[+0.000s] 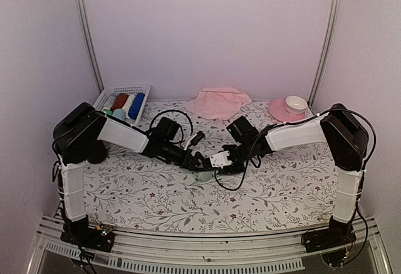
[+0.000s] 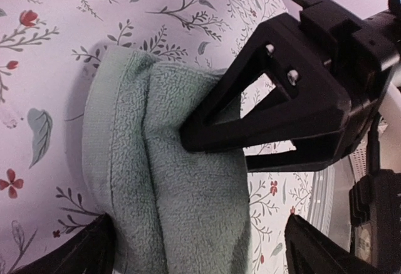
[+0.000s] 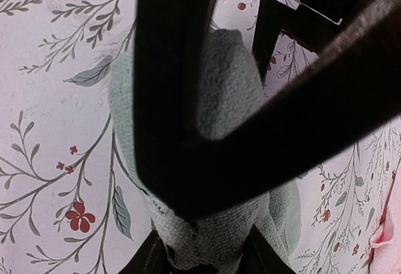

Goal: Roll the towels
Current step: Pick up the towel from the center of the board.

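The left hand is seen spread wide, its two fingers set well apart at either side of the green towel, which lies between them without being clamped. The right hand is closed on the same towel: in the left wrist view one of its fingers is pressed into the upper side of the cloth, while the other is mostly hidden under it. In the right wrist view the bundle is flanked closely by both fingers. The towel is gathered into a thick, folded bundle resting on the floral surface, directly below both hands. Whether it is tightly rolled cannot be told. From above, the two hands are found tip to tip, nearly touching, with only a small part of the green cloth showing just nearer than them. The right wrist view is crossed by a dark blurred finger of the left hand, close to the lens. The pink towel is left crumpled and unrolled well beyond the hands, against the back wall. A white basket holding rolled cloths is placed far beyond and to the left of the left hand, and a pink saucer bearing a white cup is set far beyond and to the right of the right hand.
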